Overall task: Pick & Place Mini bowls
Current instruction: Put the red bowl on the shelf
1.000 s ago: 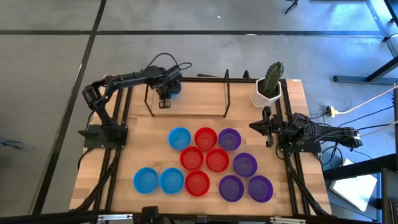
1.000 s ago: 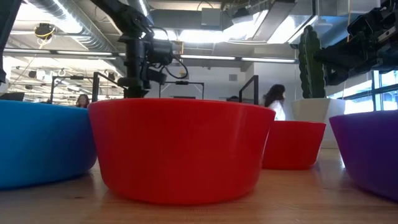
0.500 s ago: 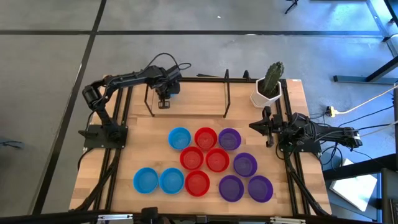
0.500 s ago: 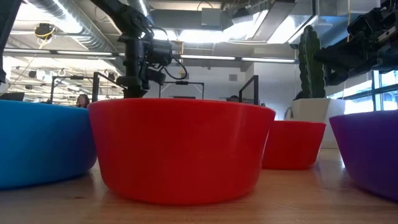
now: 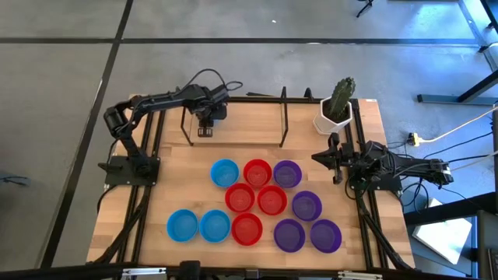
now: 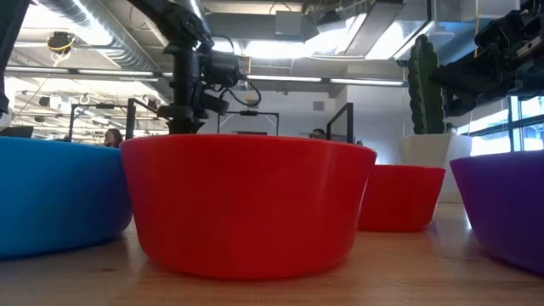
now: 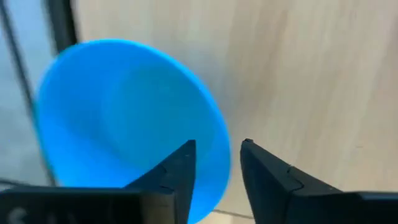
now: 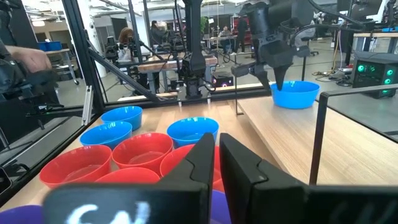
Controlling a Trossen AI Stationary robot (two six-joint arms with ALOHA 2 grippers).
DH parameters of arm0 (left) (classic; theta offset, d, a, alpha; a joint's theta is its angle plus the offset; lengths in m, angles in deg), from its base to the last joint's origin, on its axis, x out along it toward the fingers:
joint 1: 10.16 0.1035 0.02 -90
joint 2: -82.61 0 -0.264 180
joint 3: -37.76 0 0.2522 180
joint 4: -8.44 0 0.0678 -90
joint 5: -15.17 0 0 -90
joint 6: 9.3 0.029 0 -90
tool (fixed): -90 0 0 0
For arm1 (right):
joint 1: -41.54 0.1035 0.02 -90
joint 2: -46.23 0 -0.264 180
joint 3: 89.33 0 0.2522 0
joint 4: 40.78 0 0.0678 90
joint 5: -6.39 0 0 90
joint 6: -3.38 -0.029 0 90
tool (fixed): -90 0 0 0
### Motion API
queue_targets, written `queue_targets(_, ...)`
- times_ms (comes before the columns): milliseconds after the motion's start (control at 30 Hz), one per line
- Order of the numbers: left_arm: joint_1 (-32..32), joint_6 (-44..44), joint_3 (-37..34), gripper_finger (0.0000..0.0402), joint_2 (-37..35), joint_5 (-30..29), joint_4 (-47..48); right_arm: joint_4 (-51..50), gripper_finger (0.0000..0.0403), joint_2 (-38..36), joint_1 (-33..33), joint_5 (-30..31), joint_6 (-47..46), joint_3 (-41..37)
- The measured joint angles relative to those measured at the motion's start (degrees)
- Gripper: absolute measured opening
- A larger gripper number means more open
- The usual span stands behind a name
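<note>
My left gripper (image 5: pixel 205 127) is at the far left of the table, pointing down over one bright blue mini bowl (image 7: pixel 124 118). The bowl rests by its base on the wood (image 8: pixel 295 94). The gripper is narrowly open. Its fingers stand on either side of the bowl's rim (image 7: pixel 222 168), one over the inside and one outside, with wood showing in the gap. Several more blue, red and purple mini bowls sit in a cluster mid-table (image 5: pixel 257 202). My right gripper (image 5: pixel 336 159) waits shut at the table's right edge.
A black metal frame (image 5: pixel 284 117) stands across the far part of the table, beside the left gripper. A white pot with a green cactus (image 5: pixel 336 113) is in the far right corner. Bare wood lies at the far middle (image 5: pixel 249 132) and near left (image 5: pixel 124 225).
My left gripper has risen a little. In the high view it now covers more of the blue bowl under it. The bowl itself stays on the wood.
</note>
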Motion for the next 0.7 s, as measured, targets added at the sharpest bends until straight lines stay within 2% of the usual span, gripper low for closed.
queue_targets(167,-4.6,-2.5,4.3,0.0156,-2.3,-5.2,4.0,0.0,0.0028,0.0,0.0,0.0,0.1,0.0)
queue_targets(300,-10.6,-7.5,9.9,0.017,-5.4,-8.0,13.4,0.0,0.0028,0.0,0.0,0.0,1.3,0.0)
queue_targets(433,-18.2,-14.7,10.6,0.0159,-14.0,-7.6,17.4,0.0,0.0028,0.0,0.0,0.0,1.3,0.0)
queue_targets(467,-20.1,-16.2,9.3,0.0151,-17.5,-6.4,15.4,0.0,0.0028,0.0,0.0,0.0,1.3,0.0)
queue_targets(533,-23.2,-18.9,4.6,0.0131,-25.3,0.3,7.4,-0.1,0.0028,0.0,0.0,0.0,2.0,0.0)
queue_targets(633,-27.2,-20.5,-7.5,0.0094,-37.1,12.4,-10.4,0.0,0.0028,0.0,0.0,0.0,3.1,0.0)
queue_targets(700,-30.6,-18.9,-17.5,0.0068,-44.7,16.9,-24.5,0.1,0.0028,0.0,0.0,0.0,3.1,0.0)
